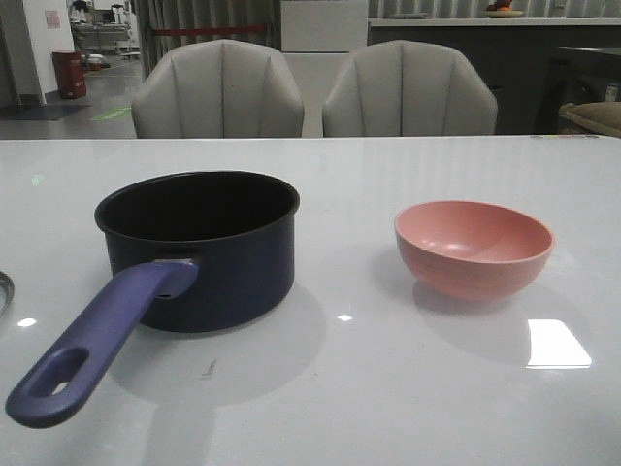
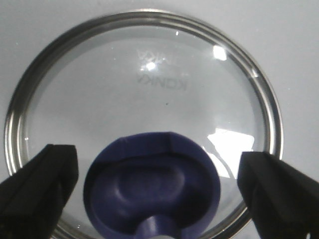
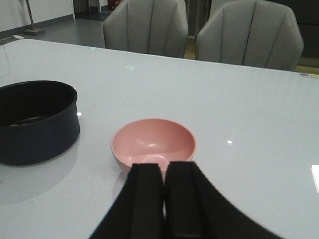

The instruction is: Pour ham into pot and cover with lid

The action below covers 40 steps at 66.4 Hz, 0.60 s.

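- Two vessels stand on the white table [image 1: 340,408]: the dark pot [image 1: 199,248] toward the left, the pink bowl [image 1: 473,248] well apart from it to the right.
- The pot sits upright with its long blue-purple handle [image 1: 97,340] pointing toward the near edge, a hole at the handle's end. Its inside is too dark to make out any ham.
- The bowl is upright; what shows of its inside looks bare pink.
- The lid [image 2: 144,99] lies flat on the table beneath the left gripper [image 2: 159,184], its silver rim all round and its blue knob [image 2: 152,189] facing up. From the front only a sliver of its rim shows at the far left edge.
- Mirrored lettering shows through the glass; the lower line seems to read "KONKA" reversed, the upper line is too faint to read.
- The left gripper's fingers [image 2: 40,184] stand wide apart on either side of the knob, gripping nothing.
- The right gripper [image 3: 164,199] has its fingers pressed together, nothing between them, just near the bowl.
- Two grey chairs [image 1: 218,92] stand behind the table.
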{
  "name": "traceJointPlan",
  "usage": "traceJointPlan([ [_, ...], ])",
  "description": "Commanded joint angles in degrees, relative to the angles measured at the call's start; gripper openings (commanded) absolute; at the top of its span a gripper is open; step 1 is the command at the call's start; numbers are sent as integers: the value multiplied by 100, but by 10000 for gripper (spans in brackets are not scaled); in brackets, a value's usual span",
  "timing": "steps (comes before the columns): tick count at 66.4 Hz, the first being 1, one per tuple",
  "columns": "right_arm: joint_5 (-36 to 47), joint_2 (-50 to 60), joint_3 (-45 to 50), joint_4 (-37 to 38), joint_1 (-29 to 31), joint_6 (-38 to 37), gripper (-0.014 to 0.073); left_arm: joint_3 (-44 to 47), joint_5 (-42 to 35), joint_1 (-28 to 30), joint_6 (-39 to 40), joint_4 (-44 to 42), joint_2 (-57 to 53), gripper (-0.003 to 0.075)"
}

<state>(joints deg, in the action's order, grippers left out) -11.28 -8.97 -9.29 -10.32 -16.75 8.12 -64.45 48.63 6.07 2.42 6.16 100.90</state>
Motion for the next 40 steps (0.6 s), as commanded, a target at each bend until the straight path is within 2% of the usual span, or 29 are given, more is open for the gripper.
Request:
traceJointPlan([
  [1, 426, -45, -166, 7, -15, 60, 167, -169, 29, 9, 37, -10, -142, 697],
  [7, 426, -45, -166, 7, -15, 60, 167, -179, -6, 9, 37, -25, -142, 685],
  [11, 426, -45, -166, 7, -15, 60, 167, -204, -6, 9, 37, -41, -142, 647],
  [27, 426, -45, -166, 7, -15, 60, 167, -214, 5, 9, 37, -62, -142, 393],
  [40, 426, -45, -166, 7, -15, 60, 167, -214, 5, 9, 37, -62, -142, 328],
])
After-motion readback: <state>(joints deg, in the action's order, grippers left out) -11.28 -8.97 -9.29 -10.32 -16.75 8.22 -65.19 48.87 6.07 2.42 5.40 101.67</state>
